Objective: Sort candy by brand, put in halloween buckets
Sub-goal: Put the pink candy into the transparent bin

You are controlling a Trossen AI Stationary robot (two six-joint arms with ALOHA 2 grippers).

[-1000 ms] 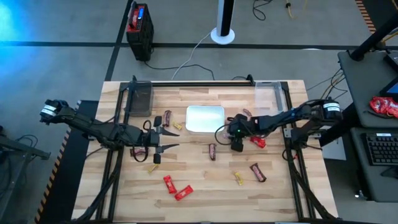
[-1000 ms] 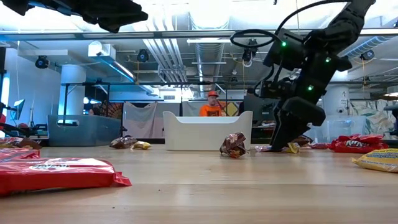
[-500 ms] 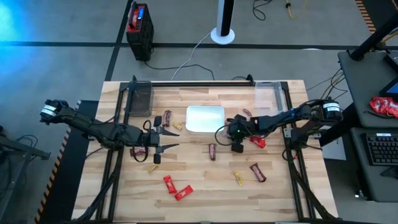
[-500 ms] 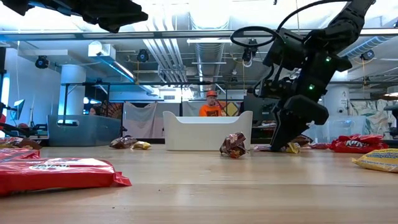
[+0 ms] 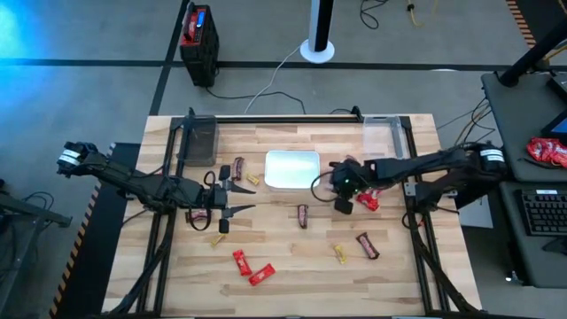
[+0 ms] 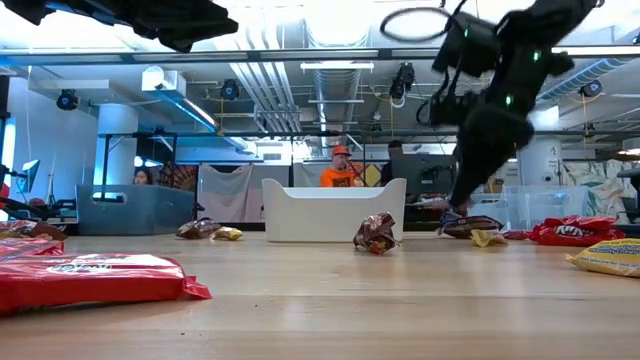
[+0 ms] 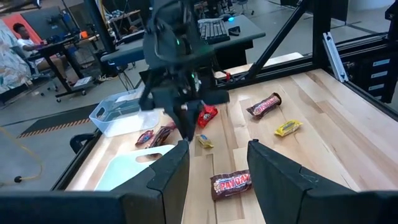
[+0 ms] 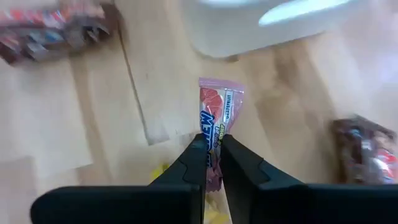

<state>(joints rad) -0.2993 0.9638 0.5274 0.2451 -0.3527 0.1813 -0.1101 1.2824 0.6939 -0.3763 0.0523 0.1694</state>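
My right gripper [image 8: 212, 140] is right of the white tray [image 5: 292, 182] and is shut on a pink-red wrapped candy [image 8: 221, 106]. The gripper [image 5: 342, 206] hides this candy from above. A yellow piece [image 7: 204, 142] and a red candy [image 5: 368, 200] lie on the table beside it. My left gripper [image 5: 232, 197] hovers open above the table's left half, touching nothing. A brown bar [image 7: 231, 182] lies on the table ahead of its fingers. Clear tubs stand at the far left [image 5: 199, 133] and far right [image 5: 383, 131]. Other candy lies scattered on the wood. My right gripper pinches one end of the candy's wrapper [image 8: 216, 132] between its two fingers. The rest of the candy sticks out past the fingertips, along their line. The fingers slant down from the table's right side. In the low view the fingertips [image 6: 452, 210] stand just above the table.
Brown bars [image 5: 237, 167] [image 5: 368, 245], red candies [image 5: 241, 262] [image 5: 261, 275] and yellow pieces [image 5: 340, 254] [image 5: 218, 237] lie about the table. A black frame [image 5: 409, 177] runs along the table's sides. People sit in the room beyond [image 6: 342, 170].
My right gripper has risen from the table and tipped more upright, shifting slightly toward the right edge, with the candy's end between its fingers. The yellow piece it stood over stays on the table.
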